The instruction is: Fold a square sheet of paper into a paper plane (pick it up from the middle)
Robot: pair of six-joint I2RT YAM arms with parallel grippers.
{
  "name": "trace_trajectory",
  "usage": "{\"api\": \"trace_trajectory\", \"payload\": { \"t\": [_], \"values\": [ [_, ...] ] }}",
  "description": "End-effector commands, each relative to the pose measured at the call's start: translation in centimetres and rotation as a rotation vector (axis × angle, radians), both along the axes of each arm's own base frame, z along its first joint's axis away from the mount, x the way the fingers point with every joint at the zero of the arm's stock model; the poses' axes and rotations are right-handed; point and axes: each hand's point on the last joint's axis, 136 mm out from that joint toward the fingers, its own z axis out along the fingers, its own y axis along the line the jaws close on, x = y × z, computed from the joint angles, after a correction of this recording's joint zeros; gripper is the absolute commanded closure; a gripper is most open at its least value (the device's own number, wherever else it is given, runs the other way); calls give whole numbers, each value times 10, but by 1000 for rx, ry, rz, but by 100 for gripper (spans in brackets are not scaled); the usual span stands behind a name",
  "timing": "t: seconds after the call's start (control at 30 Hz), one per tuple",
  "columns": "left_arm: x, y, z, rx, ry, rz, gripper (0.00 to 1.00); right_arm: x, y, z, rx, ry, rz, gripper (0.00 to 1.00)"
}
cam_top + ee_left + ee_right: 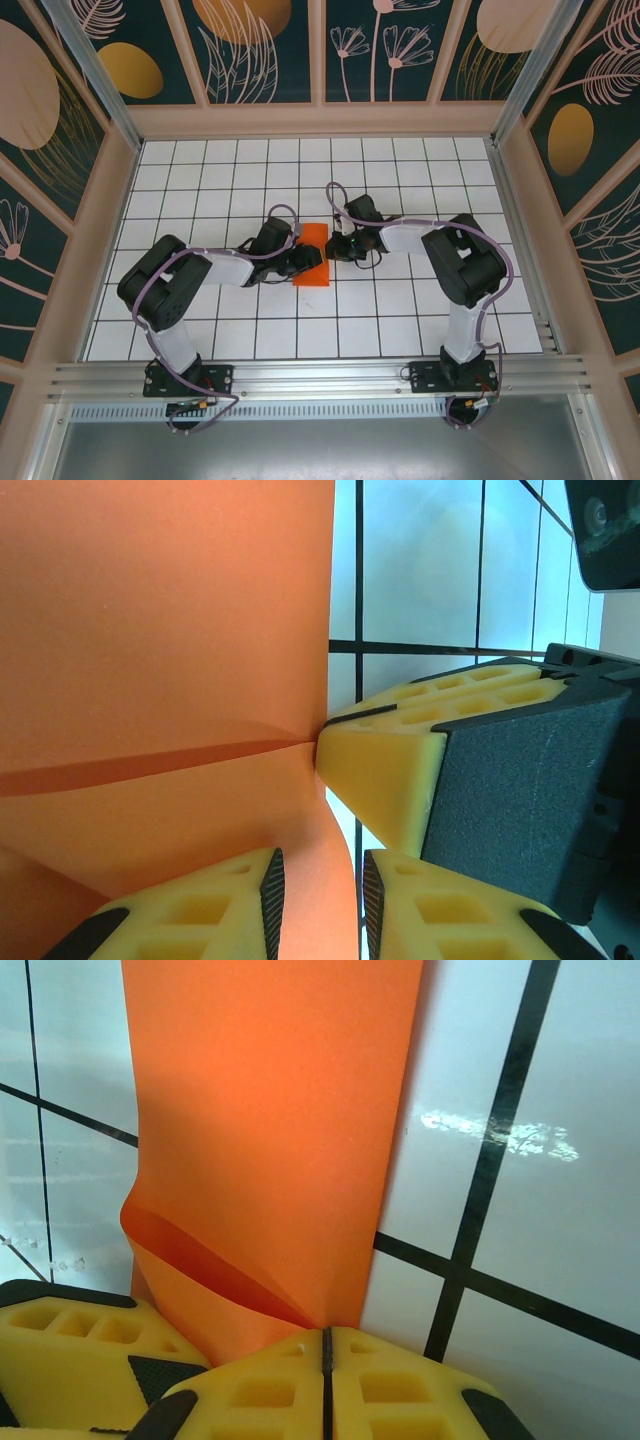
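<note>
You'll find the square sheet of paper folded at the centre of the tiled bench, with your arms bent inward on either side. Left fingers stand slightly apart at its edge. Right fingers are together, touching its crease end.

A white table top ruled with a dark grid filled the floor of the enclosure. Dark teal wall panels printed with tan leaves and flowers stood around it in pale wooden frames. A metal rail ran along the near edge. Light glared off the glossy surface.
</note>
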Motion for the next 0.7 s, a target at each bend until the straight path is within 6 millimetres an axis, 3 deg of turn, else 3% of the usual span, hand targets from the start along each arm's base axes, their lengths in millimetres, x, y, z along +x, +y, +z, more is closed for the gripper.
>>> {"api": "trace_trajectory", "payload": {
  "t": [0.0,0.67],
  "values": [
    [1,-3,-4,14,2,-19,71,5,3,1,-9,-13,-5,90],
    [1,-2,-10,25,13,-14,71,14,8,13,17,-40,-22,89]
  ]
}}
